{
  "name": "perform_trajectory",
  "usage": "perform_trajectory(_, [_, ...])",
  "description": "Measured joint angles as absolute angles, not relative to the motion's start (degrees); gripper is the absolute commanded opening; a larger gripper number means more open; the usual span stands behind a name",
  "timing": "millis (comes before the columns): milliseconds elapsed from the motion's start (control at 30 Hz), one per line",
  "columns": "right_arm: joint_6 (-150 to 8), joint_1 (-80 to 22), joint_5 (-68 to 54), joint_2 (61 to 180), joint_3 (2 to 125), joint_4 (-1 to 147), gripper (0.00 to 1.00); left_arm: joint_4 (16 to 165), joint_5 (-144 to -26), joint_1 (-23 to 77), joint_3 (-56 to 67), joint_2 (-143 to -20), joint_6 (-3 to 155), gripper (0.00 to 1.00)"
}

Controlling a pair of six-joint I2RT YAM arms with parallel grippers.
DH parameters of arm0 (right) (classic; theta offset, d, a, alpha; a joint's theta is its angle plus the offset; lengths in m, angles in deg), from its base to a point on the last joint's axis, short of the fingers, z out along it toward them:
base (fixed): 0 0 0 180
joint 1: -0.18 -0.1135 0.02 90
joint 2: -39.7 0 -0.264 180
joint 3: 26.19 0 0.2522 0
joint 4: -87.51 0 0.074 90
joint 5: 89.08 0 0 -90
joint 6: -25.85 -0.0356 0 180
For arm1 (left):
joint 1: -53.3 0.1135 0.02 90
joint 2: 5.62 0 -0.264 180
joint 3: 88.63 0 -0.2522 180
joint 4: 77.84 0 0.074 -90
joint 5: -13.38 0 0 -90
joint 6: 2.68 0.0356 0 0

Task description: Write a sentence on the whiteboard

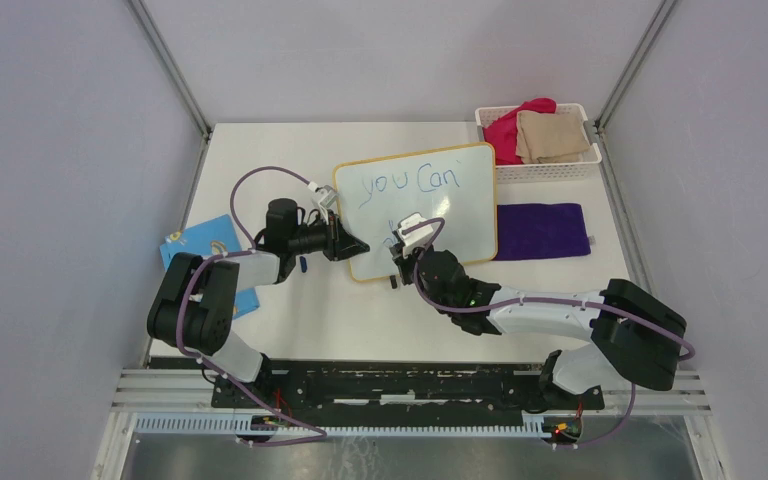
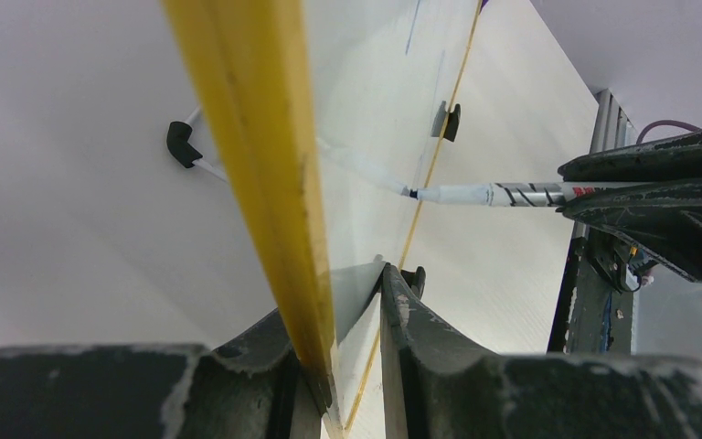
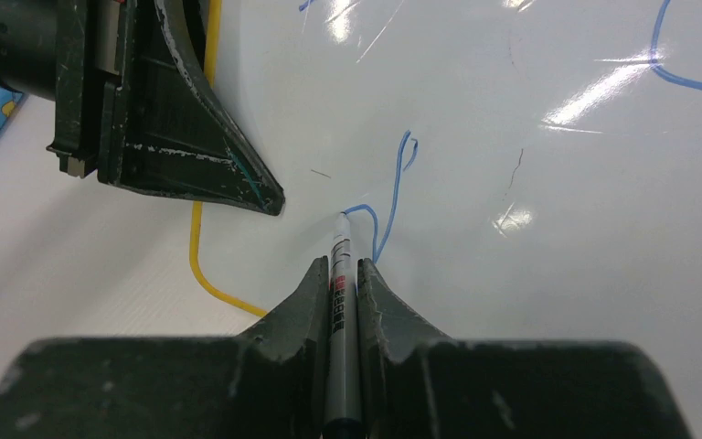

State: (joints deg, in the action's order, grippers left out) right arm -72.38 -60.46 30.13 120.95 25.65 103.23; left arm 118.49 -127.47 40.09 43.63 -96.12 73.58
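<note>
Where the whiteboard (image 1: 465, 225) is sitting: it is resting skewed in the middle of the surface (image 1: 360, 320), with a purple cloth (image 1: 542, 231) lying just beside its right edge.
Left hand (image 2: 338, 311): it is clamping the board's yellow rim at the near-left edge, one finger on each face.
Right hand (image 3: 338, 270): it is pinching a marker (image 3: 341, 311), whose tip is touching the board's lower left.
Sentence (image 1: 412, 182): "you Can" is showing in blue on the top line, and a thin blue stroke is curling beside the tip below.

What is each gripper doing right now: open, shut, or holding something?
Left gripper: jaws shut on the whiteboard, at its yellow rim.
Right gripper: jaws shut on the marker.
</note>
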Motion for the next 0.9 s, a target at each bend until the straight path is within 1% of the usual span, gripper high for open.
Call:
perform_trajectory(367, [-73.5, -60.8, 28.4, 119.2, 20.5, 103.2, 0.00, 118.6, -127.3, 40.0, 43.5, -96.4, 73.6, 0.02])
perform_trajectory(900, [-71.8, -58.2, 31.3, 114.4, 20.2, 102.1, 0.00, 118.6, -127.4, 39.9, 43.4, -96.4, 73.6, 0.02])
